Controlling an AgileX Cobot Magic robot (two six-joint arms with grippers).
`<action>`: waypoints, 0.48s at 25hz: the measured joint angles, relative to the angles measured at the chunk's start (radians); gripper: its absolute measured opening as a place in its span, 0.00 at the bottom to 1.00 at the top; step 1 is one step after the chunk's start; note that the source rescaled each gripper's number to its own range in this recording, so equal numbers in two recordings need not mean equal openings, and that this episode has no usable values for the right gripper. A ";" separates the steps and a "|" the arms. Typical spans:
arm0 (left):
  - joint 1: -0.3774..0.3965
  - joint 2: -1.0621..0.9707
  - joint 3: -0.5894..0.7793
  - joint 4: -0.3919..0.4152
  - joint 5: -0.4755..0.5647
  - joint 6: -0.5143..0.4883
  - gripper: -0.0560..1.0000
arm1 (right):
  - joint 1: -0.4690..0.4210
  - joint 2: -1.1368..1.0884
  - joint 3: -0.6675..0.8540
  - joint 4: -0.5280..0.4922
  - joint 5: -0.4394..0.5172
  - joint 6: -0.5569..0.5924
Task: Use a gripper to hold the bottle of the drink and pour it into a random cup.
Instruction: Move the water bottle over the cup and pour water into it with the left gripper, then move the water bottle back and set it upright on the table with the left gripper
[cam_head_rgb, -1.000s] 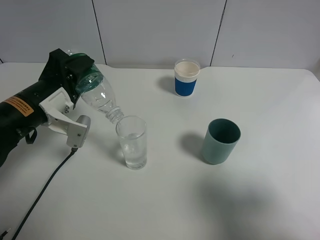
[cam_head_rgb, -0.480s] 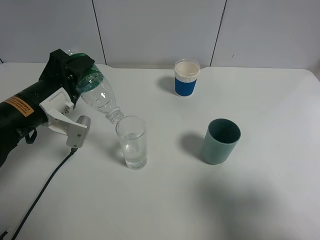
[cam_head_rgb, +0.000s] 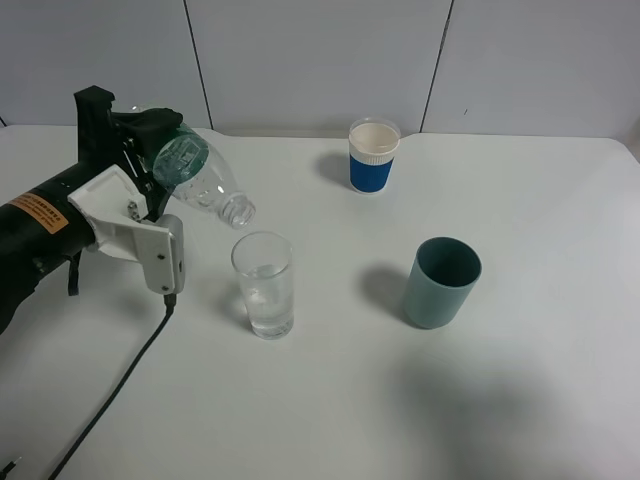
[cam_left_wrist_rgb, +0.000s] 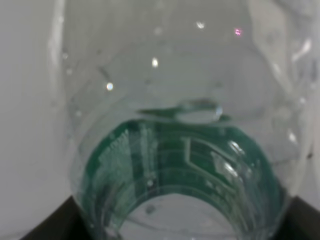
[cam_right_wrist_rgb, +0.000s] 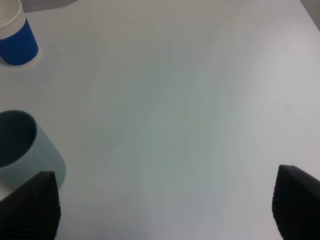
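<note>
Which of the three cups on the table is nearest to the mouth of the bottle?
The clear glass, close to the mouth of the tilted bottle. The blue cup and the teal cup stand farther right.

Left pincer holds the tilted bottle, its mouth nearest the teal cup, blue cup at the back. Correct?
No. The high view shows the bottle's mouth nearest the clear glass, not the teal cup. The left pincer does hold the tilted bottle, and the blue cup is at the back.
</note>
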 joint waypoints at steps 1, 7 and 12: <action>0.000 0.000 0.000 0.000 0.000 -0.067 0.06 | 0.000 0.000 0.000 0.000 0.000 0.000; 0.000 0.000 0.000 0.005 0.000 -0.539 0.06 | 0.000 0.000 0.000 0.000 0.000 0.000; 0.000 0.000 0.000 0.017 0.000 -0.831 0.06 | 0.000 0.000 0.000 0.000 0.000 0.000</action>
